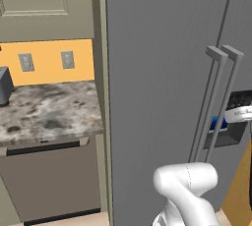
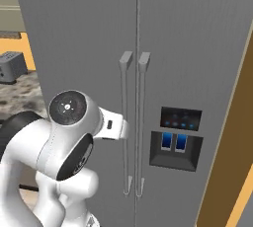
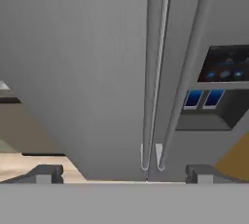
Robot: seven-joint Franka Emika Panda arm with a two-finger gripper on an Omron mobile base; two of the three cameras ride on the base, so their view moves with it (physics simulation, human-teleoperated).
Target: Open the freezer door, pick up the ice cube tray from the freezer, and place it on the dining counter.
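Facing you is the freezer door [image 2: 84, 38], the left of two tall grey brushed-metal panels on the freezer [image 2: 212, 33], and it is shut flush against its neighbour along the thin centre seam. Its long vertical bar handle [image 2: 124, 122] stands just left of that seam on square brackets, with the right door's matching handle [image 2: 142, 122] just beside it on the other side. In the hand view you look up along both bars, which run side by side from their lower ends near the bottom of the frame, and the gripper [image 3: 124, 174] sits low in front of them with its two dark fingertips [image 3: 46, 173] spread wide apart, nothing between them and no contact with either handle. On the right door you can see the dark dispenser panel [image 2: 180, 118] with small blue lights above a recess holding two blue pads. The white arm [image 2: 74, 142] rises in the lower left of the right base view, its forearm crossing in front of the freezer door toward the handles. To the left of the freezer, the left base view shows a mottled marble countertop [image 1: 49, 109] over a beige cabinet, an orange wall [image 1: 47, 60] with two outlets behind it, and a grey toaster [image 1: 5, 85] at the picture's left edge.
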